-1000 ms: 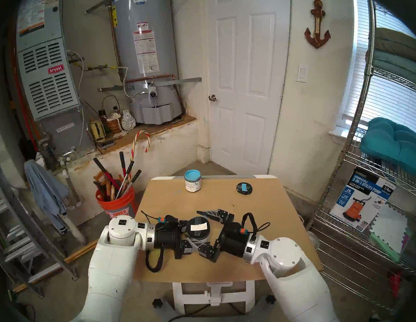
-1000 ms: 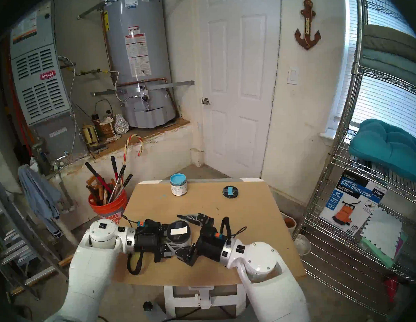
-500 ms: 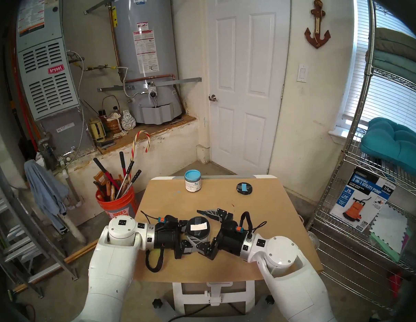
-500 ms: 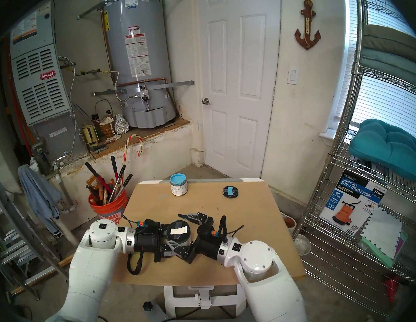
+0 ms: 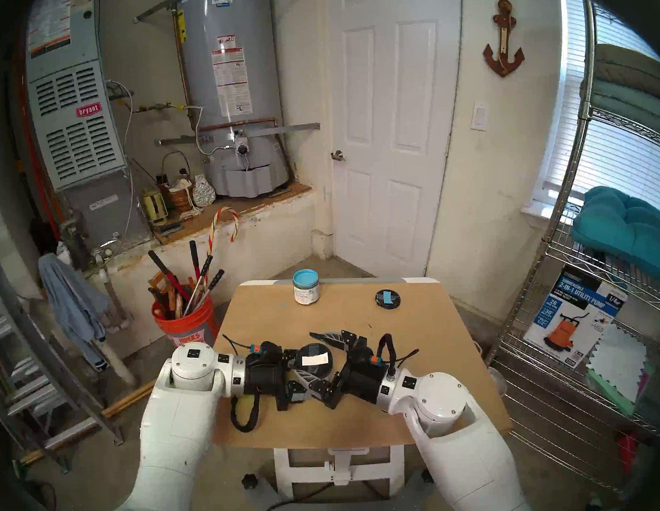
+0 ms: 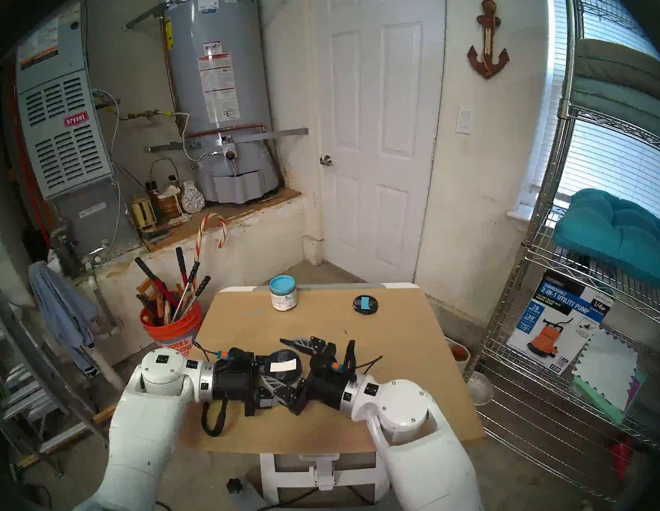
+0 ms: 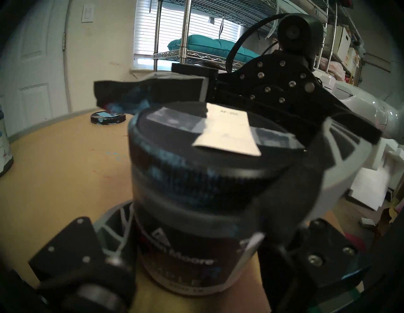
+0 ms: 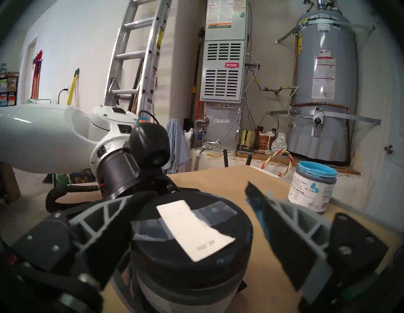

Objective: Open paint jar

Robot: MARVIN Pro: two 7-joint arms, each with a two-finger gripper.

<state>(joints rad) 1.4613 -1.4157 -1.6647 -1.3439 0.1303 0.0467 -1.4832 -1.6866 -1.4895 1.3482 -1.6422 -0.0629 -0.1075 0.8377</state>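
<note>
Head views: you see the paint jar near the middle of the table, lid on; the left gripper clamps its body. Left wrist view: fingers press the jar's sides. Right wrist view: the right gripper stands wide open, straddling the lid without contact.
</note>
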